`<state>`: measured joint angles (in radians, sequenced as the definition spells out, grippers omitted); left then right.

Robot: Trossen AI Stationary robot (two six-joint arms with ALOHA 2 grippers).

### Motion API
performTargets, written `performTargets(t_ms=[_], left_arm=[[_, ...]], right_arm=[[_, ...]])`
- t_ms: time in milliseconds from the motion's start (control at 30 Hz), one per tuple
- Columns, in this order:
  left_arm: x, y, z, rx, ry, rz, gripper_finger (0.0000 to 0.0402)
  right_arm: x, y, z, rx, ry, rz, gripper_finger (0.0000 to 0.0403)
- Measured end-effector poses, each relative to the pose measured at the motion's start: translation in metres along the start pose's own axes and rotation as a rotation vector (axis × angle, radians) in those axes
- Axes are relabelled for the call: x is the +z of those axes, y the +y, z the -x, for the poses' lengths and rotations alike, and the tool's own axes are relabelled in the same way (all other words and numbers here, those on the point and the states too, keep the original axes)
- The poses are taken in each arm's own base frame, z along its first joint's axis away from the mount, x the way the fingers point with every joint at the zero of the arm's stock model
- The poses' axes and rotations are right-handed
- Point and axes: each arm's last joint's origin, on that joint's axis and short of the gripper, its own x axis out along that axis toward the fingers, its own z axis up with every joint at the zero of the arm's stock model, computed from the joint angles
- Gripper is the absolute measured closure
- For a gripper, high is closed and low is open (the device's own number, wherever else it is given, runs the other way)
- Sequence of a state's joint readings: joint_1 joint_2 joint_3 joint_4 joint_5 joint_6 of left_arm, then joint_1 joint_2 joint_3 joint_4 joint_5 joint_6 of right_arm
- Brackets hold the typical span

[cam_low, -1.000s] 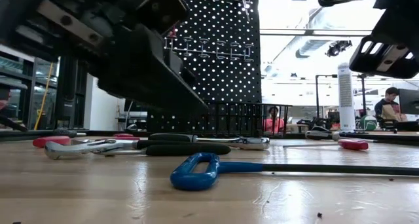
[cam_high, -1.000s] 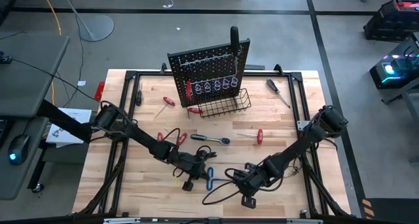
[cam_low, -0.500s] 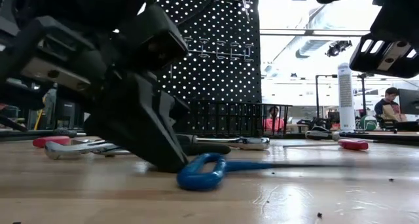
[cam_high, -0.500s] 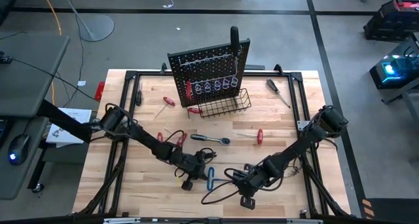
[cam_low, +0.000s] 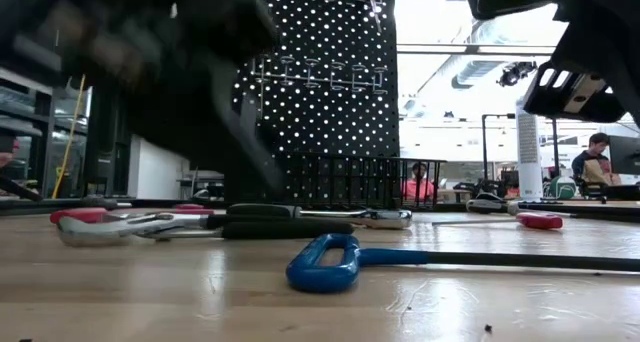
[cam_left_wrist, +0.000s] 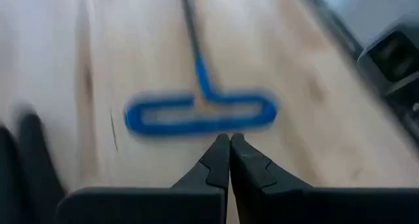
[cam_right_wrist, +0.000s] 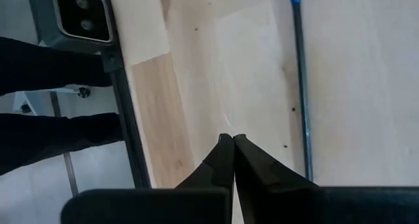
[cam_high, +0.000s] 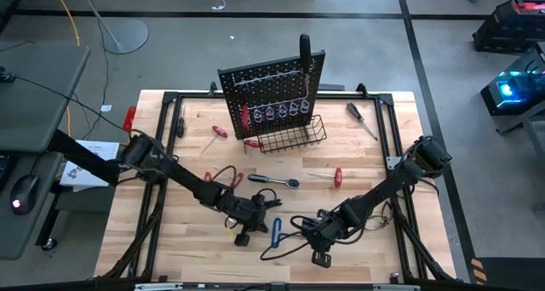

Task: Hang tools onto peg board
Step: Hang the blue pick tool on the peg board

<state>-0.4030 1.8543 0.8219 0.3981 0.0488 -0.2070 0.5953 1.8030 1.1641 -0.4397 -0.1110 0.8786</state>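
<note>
Since a second ago left gripper (cam_left_wrist: 229, 140) is lifting off blue hex key (cam_left_wrist: 200, 112), which is lying flat near table's front edge, well short of peg board (cam_high: 271, 91) (both grippers clenched, empty); it should be opening before descending over the loop handle.

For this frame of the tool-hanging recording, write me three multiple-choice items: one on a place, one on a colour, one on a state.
1. Where does the looped hex key lie?
A. in the wire basket
B. on the table between the two claws
C. hung on the peg board

2. What colour is its loop handle?
A. blue
B. red
C. silver

3. How does the left claw stand?
A. wide open
B. shut on the hex key
C. shut, holding nothing

Key: 1 B, the high view shows it flat on the wood between the arms. 2 A, blue in the low and left wrist views. 3 C, the fingertips meet short of the handle.
</note>
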Motion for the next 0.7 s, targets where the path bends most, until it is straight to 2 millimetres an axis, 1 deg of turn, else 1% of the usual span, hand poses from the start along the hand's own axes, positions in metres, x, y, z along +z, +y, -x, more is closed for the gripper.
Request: performTargets(t_ms=[33,100,167,267,333,533,633,700], left_arm=[[0.004,-0.001,0.002,0.003,-0.031,-0.014,0.0401],[0.010,-0.002,0.000,-0.007,-0.103,-0.065,0.0401],[0.006,0.002,-0.005,-0.006,-0.108,-0.084,0.0401],[-0.002,0.009,-0.014,0.008,-0.084,-0.072,0.0401],[-0.004,0.013,-0.017,0.015,-0.092,-0.066,0.0401],[0.006,0.016,-0.015,0.000,-0.175,-0.065,0.0401],[0.009,0.015,-0.018,-0.012,-0.181,-0.083,0.0401],[0.007,0.015,-0.021,-0.022,-0.164,-0.092,0.0401]], right_arm=[[0.000,0.001,0.000,0.005,-0.001,0.009,0.0402],[0.000,0.001,0.000,0.018,0.007,0.031,0.0402],[0.001,0.002,0.000,0.033,0.008,0.049,0.0403],[0.001,0.002,0.000,0.038,0.009,0.049,0.0403],[0.002,0.003,0.000,0.046,0.001,0.052,0.0403],[0.004,0.002,0.000,0.051,-0.006,0.049,0.0403],[0.004,0.002,0.001,0.051,-0.007,0.048,0.0403],[0.004,0.002,0.001,0.051,-0.006,0.048,0.0403]])
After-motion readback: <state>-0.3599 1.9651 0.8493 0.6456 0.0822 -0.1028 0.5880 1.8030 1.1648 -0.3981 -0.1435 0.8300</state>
